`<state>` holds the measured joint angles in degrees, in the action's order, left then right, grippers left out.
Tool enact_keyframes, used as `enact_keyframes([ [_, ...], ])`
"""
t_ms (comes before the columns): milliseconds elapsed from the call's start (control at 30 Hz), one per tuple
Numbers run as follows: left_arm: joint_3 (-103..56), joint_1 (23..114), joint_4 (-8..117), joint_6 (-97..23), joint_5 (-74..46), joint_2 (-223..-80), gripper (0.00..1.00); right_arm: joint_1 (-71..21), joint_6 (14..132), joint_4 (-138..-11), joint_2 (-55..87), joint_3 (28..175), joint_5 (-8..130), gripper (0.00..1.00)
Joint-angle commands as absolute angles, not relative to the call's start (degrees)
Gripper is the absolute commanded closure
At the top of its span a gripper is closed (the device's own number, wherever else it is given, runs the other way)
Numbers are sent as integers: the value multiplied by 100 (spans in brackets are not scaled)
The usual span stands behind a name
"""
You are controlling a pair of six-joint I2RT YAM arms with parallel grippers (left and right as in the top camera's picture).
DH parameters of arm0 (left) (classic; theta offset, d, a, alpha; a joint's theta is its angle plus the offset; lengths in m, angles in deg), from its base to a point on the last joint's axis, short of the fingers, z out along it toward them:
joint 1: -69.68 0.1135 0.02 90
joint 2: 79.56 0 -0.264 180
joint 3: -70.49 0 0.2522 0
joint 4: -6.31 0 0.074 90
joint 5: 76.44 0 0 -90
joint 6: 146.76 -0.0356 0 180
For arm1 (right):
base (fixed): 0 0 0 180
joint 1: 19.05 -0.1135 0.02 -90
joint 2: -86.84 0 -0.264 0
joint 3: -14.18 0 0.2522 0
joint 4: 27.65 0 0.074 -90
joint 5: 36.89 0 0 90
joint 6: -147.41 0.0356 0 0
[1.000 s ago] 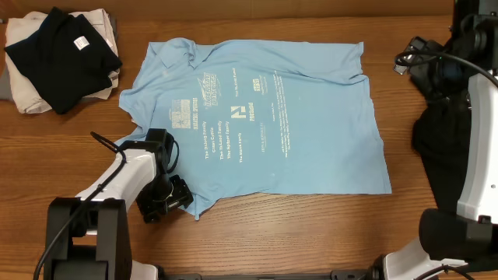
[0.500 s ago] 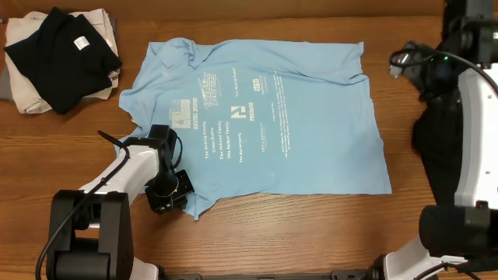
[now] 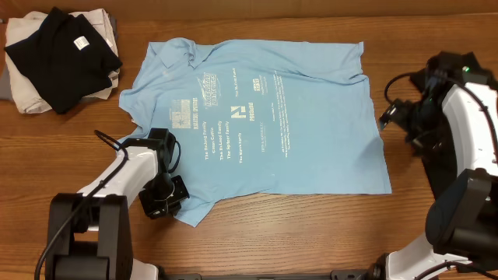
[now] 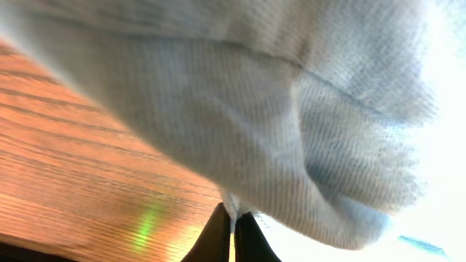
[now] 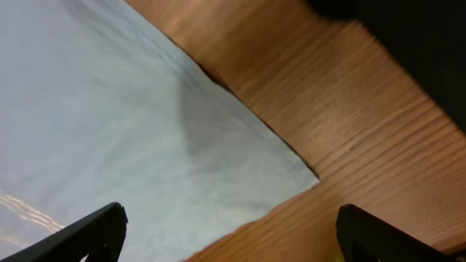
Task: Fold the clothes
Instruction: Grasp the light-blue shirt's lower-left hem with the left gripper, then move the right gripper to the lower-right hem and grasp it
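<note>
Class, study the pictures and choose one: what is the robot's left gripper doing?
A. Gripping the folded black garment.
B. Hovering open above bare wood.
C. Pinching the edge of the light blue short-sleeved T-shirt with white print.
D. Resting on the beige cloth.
C: the left wrist view shows the left gripper shut on a fold of the light blue short-sleeved T-shirt.
</note>
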<state>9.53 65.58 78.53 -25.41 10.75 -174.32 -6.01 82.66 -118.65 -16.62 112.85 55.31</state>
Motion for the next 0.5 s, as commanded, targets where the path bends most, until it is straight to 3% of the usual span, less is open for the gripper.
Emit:
enact_keyframes([
  [0, 994, 6597, 7853, -2665, 1255, -17277, 96, -542, 8277, -11613, -1605, 10708, 5651, 12],
  [100, 994, 6597, 7864, -2707, 1250, -17277, 96, -448, 8277, -11270, -1605, 10255, 5776, 20],
  [467, 994, 6597, 7809, -2818, 1253, -17277, 96, -313, 8299, -10549, -1605, 9416, 6010, 25],
])
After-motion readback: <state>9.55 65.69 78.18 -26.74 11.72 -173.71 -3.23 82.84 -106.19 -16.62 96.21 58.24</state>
